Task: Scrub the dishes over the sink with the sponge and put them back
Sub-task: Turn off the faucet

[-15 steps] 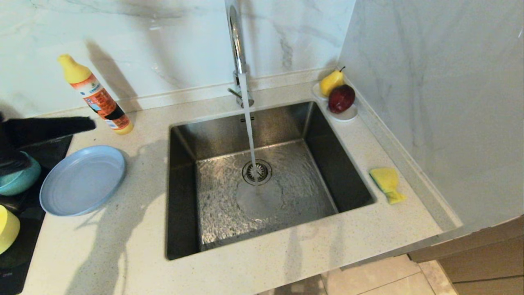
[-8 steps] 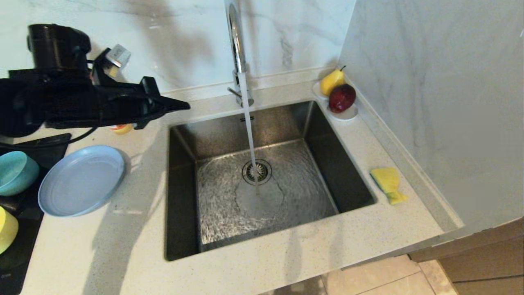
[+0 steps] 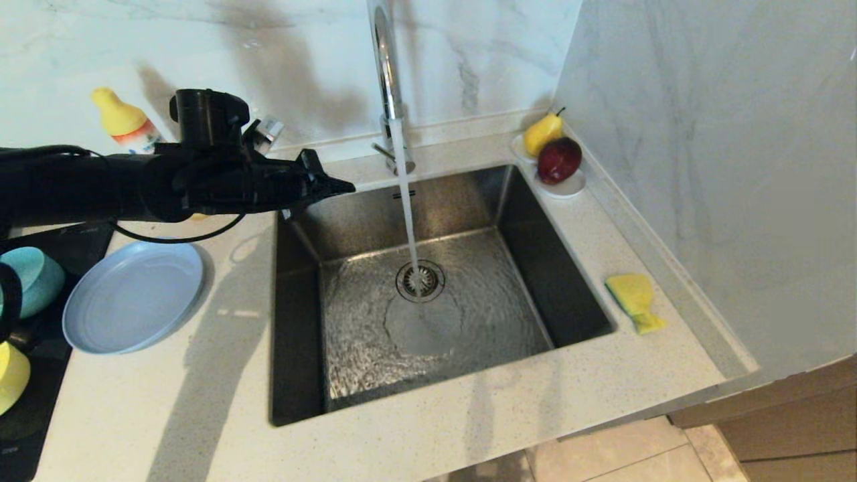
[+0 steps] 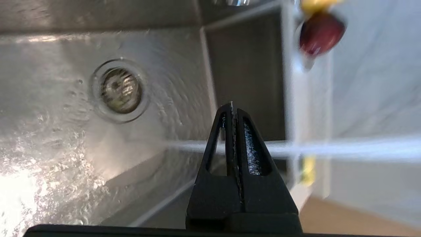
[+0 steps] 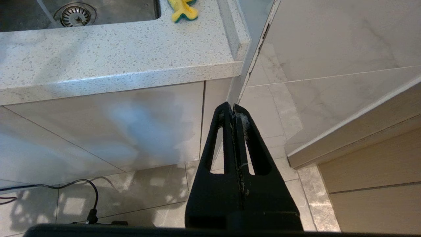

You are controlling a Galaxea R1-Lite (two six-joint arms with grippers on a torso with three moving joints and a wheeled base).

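Head view: left gripper (image 3: pixel 345 187) clenched, empty, above sink (image 3: pixel 294 321) back-left corner. Tap (image 3: pixel 385 73) running. Plate (image 3: pixel 134 294) and bowls (image 3: pixel 30 281) at counter (image 3: pixel 469 428) left edge; sponge (image 3: pixel 634 301) on right rim.
Left wrist view: fingers (image 4: pixel 227 138) pressed together over basin.
Right wrist view: right gripper (image 5: pixel 233 107) clenched, empty, out past counter front edge.

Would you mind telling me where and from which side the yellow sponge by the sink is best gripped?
Grip the sponge across its pinched, narrower waist, coming straight down from above. It lies flat on the counter to the right of the sink, yellow face up, so only its side edges offer purchase. The wall stands close on its far right, so a sideways approach looks cramped; from above is probably safest.
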